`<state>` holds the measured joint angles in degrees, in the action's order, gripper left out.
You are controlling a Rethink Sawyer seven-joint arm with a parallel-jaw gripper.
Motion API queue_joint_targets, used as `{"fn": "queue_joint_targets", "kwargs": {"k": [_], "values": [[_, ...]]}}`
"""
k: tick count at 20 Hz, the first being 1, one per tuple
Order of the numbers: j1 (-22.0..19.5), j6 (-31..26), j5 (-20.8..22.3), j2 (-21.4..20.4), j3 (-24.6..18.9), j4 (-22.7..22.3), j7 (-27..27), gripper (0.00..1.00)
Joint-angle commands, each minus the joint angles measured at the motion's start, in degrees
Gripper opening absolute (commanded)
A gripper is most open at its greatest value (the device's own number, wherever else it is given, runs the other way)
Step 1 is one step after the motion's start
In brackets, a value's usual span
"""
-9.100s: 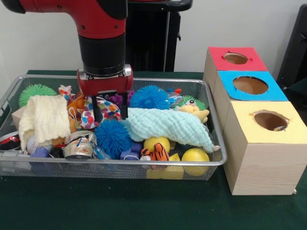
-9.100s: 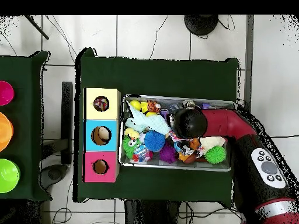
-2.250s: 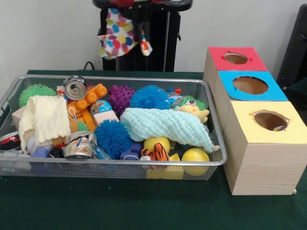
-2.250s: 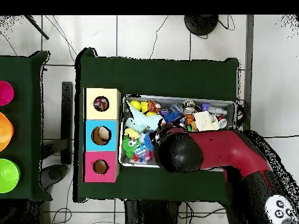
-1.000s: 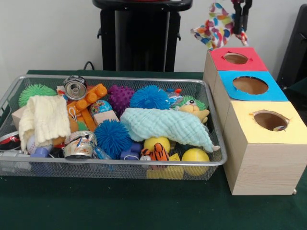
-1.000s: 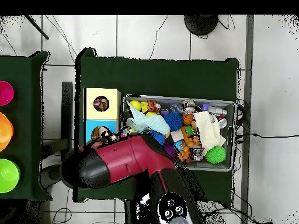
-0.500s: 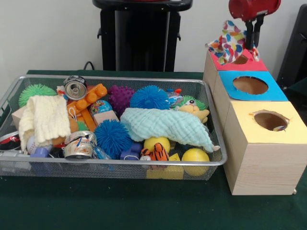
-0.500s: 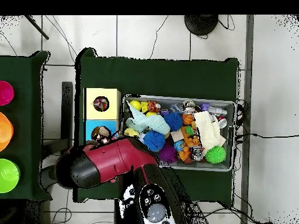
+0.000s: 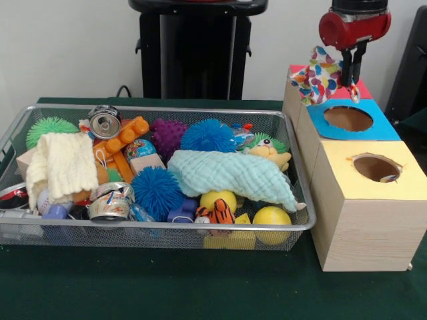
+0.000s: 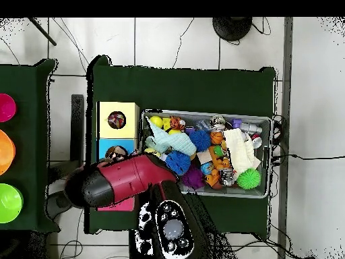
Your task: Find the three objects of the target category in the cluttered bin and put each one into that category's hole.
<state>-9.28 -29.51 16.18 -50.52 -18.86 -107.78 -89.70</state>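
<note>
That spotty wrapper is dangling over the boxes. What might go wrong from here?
The gripper holds the polka-dot wrapper above the red-topped and blue-topped boxes, not the yellow-topped box's hole. Released here, it would likely land in the blue hole or on a lid. The wrapper hangs wide and crumpled to one side, so it might also catch on the hole's rough edge.

The yellow-topped box's hole [image 9: 375, 167] lies open from above. At its 12 o'clock, the gripper [image 9: 351, 72] and dangling polka-dot wrapper [image 9: 321, 73] crowd the blue-topped box [image 9: 348, 120].
</note>
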Motion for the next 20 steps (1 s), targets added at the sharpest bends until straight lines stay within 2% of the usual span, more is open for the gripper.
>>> {"fn": "queue_joint_targets", "kwargs": {"k": [1, 7, 13, 20], "values": [[1.9, -3.5, -3.5, 2.7, 3.7, 7.1, -13.2, 0.00], [5.0, -6.5, -4.8, 2.9, 5.9, 10.6, -13.3, 0.00], [6.8, -8.9, -6.1, 5.0, 7.3, 15.1, -12.3, 0.00], [7.7, -9.0, -6.9, 7.7, 8.5, 18.3, -11.0, 0.00]]}}
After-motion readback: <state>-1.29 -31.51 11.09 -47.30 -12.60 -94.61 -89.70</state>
